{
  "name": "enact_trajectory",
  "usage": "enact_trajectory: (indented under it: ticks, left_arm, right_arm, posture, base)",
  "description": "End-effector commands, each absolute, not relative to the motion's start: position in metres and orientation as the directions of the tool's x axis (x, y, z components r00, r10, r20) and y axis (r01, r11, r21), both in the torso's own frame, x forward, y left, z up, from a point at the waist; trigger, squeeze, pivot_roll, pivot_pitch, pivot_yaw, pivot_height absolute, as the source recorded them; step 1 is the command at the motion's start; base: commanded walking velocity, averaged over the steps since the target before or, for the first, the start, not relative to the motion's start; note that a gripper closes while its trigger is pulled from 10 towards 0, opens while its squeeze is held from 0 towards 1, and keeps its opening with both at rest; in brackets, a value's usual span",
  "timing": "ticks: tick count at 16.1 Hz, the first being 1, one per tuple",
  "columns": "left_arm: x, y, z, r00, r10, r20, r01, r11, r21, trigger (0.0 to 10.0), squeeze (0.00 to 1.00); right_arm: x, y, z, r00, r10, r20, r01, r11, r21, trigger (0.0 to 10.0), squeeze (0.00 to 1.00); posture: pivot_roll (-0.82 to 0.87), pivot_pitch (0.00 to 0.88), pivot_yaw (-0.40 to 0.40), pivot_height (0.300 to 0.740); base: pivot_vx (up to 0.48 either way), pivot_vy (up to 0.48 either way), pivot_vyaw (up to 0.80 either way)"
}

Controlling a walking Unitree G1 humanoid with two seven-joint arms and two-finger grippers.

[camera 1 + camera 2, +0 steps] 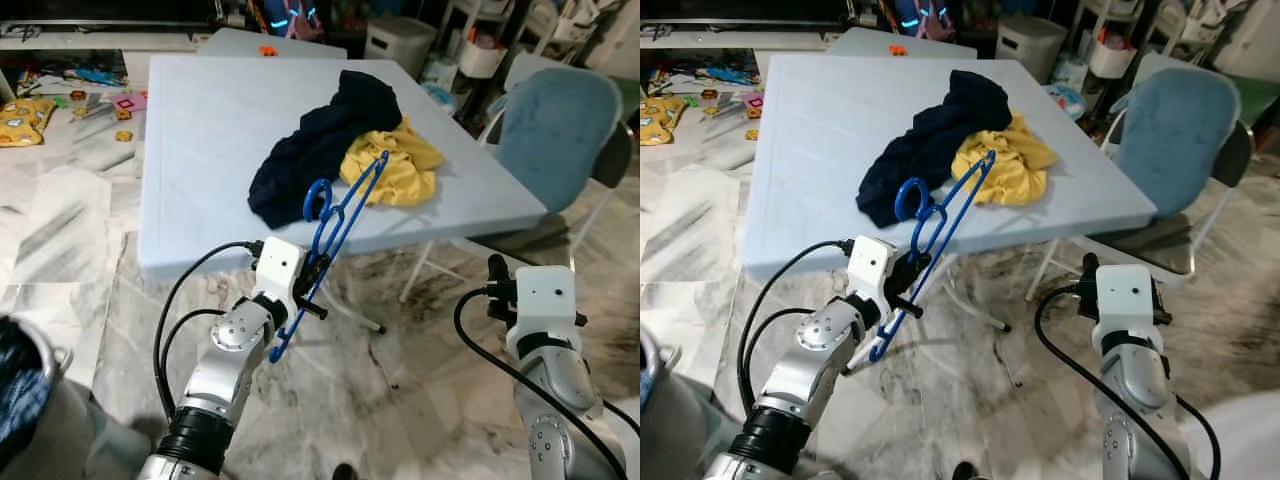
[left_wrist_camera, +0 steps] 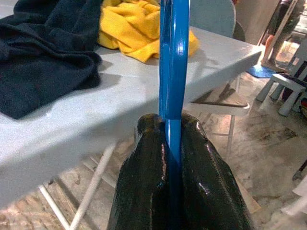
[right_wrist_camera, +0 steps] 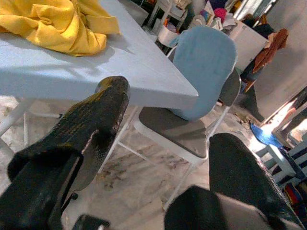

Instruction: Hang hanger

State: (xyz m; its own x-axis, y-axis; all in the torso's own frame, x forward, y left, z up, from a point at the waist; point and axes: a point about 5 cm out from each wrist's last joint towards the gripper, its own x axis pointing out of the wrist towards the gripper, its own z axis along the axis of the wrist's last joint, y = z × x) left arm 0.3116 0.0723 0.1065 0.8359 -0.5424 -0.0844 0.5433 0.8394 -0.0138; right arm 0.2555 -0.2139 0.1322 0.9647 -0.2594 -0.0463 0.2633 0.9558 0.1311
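Table (image 1: 200, 130) edge ahead; clothes (image 1: 330, 140) block centre; chair (image 1: 555, 130) right

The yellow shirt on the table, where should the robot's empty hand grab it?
Probably the bunched top fold of the crumpled yellow cloth shirt, coming from above on the robot's right side. There it lies free on the pale blue folding table; its other edge meets the dark navy garment. The right gripper has open jaws.

Table (image 1: 200, 130) ahead; two garments heaped together toward its right side, one cloth (image 1: 320, 145) left of and partly over the other (image 1: 405, 165). Chair (image 1: 555, 135) beside table's right edge. Left gripper (image 1: 315, 275) before the near edge, hanger (image 1: 335, 225) reaching over it. Right gripper (image 1: 497, 268) off near-right corner.
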Motion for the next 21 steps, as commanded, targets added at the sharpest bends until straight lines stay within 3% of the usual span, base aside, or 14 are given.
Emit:
enact_trajectory:
  ticks: [1, 11, 21]
  left_arm:
    - [0.3111, 0.0669, 0.1085, 0.827, -0.557, -0.08, 0.558, 0.83, -0.014, 10.0, 0.0]
    - [0.3117, 0.0656, 0.1078, 0.823, -0.563, -0.079, 0.564, 0.826, -0.015, 10.0, 0.0]
    - [0.3132, 0.0692, 0.1073, 0.79, -0.61, -0.062, 0.607, 0.792, -0.061, 10.0, 0.0]
  right_arm:
    - [0.2539, -0.2192, 0.1333, 0.96, -0.278, -0.047, 0.281, 0.951, 0.125, 10.0, 0.0]
    - [0.2557, -0.2195, 0.1326, 0.96, -0.276, -0.047, 0.28, 0.952, 0.124, 10.0, 0.0]
    - [0.2548, -0.2196, 0.1303, 0.961, -0.273, -0.053, 0.277, 0.954, 0.115, 10.0, 0.0]
  posture:
    - [0.07, 0.0, -0.11, 0.74]
    - [0.07, 0.0, -0.109, 0.74]
    - [0.07, 0.0, -0.106, 0.74]
  base:
    - [-0.375, 0.0, 0.0]
    - [-0.363, 0.0, 0.0]
    - [0.0, 0.0, 0.0]
